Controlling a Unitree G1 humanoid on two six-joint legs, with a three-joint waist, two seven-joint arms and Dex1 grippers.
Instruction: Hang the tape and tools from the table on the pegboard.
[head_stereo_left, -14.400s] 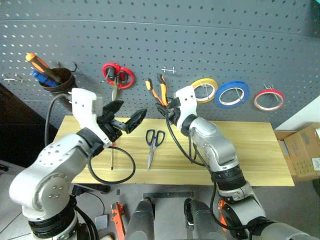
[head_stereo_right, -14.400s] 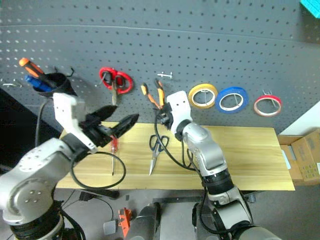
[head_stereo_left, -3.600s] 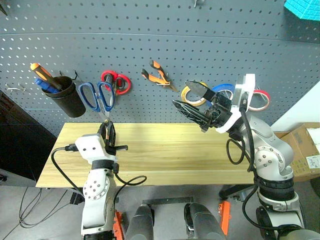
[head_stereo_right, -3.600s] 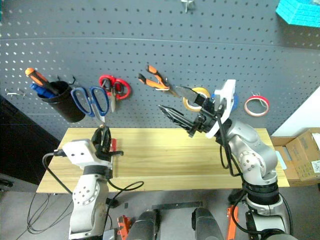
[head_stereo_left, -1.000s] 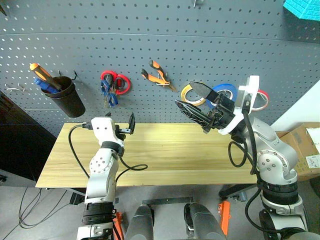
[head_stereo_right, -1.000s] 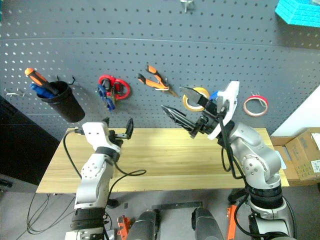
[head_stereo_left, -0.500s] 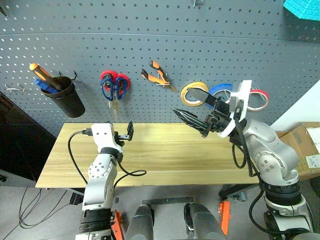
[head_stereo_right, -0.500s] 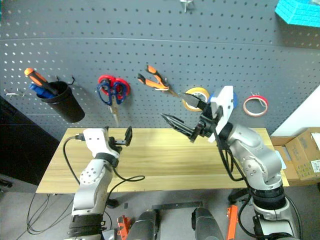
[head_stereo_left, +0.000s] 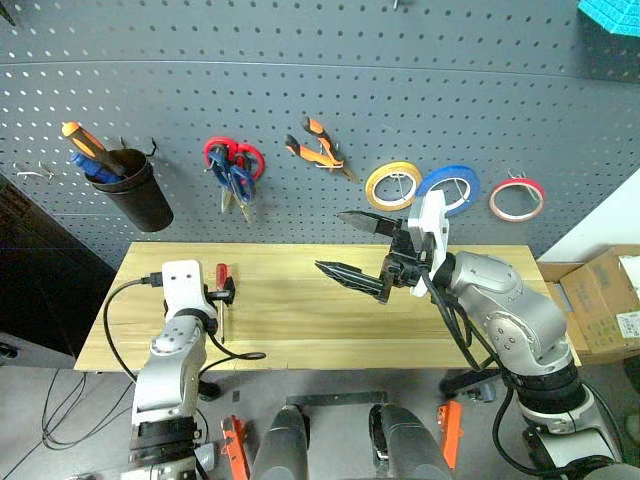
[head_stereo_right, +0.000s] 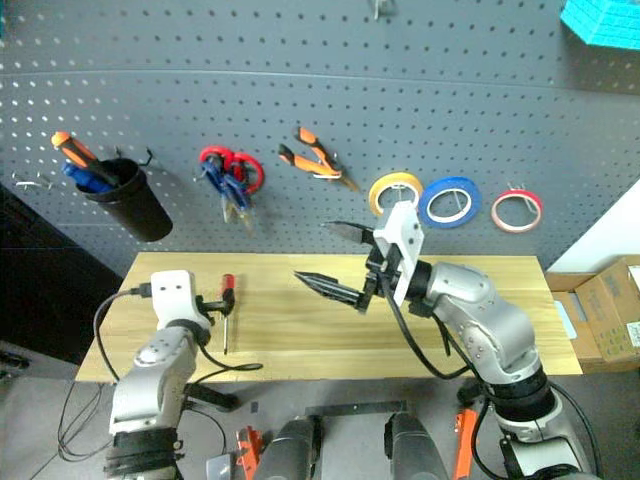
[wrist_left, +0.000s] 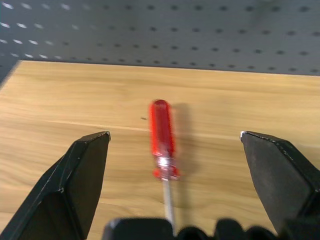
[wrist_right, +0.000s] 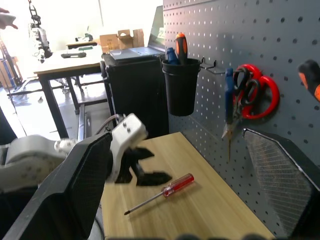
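Pegboard (head_stereo_left: 300, 60) fills the wall before me, and I count along it from nine o'clock toward three. One black cup (head_stereo_left: 140, 195) hangs there with an orange-handled screwdriver (head_stereo_left: 85, 140) and something blue in it. Two pairs of scissors share one spot, the dark-handled scissors (head_stereo_left: 238, 180) hanging over the red-handled scissors (head_stereo_left: 222, 152). One pair of pliers (head_stereo_left: 318, 148) hangs at about twelve o'clock. Three rolls follow: the yellow roll (head_stereo_left: 392, 184), the blue roll (head_stereo_left: 447, 189), and the tape (head_stereo_left: 516, 198) in red, out at two o'clock.

One red-handled screwdriver (wrist_left: 163, 145) lies on the table (head_stereo_left: 300, 340), tip toward me. My left gripper (wrist_left: 175, 185) is spread wide around it, a finger well apart on either side, holding nothing. My right gripper (head_stereo_left: 360, 250) hangs over the table's middle, spread wide and bare.
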